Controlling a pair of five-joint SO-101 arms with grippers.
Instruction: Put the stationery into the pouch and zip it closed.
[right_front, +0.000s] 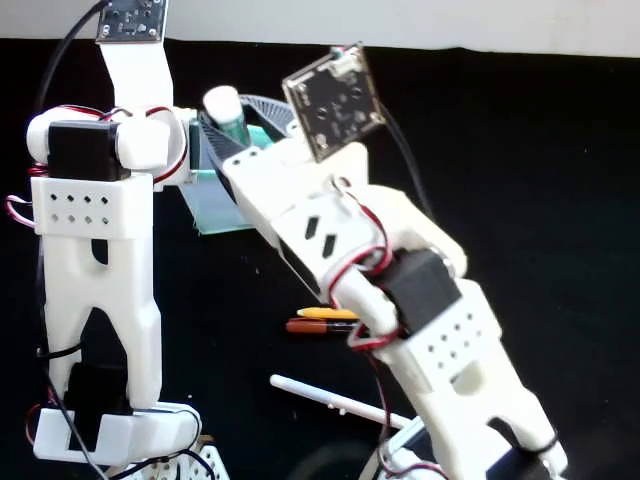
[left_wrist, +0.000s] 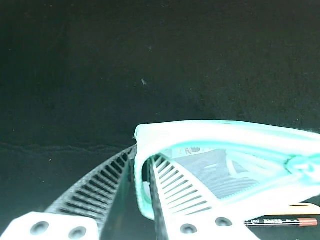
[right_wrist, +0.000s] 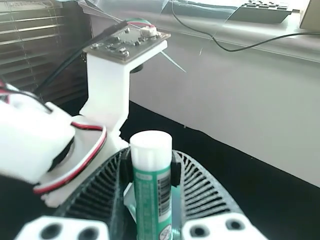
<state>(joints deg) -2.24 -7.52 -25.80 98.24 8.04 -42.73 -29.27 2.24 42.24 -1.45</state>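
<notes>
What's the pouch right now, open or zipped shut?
Open: the left gripper holds the pouch by its rim, and the mouth gapes, showing the inside.

You've got one pouch (right_front: 215, 210), one glue stick (right_front: 226, 112) and three pens: one yellow pen (right_front: 328, 313), one red-brown pen (right_front: 312, 327) and one white pen (right_front: 318, 393) at lower centre.
</notes>
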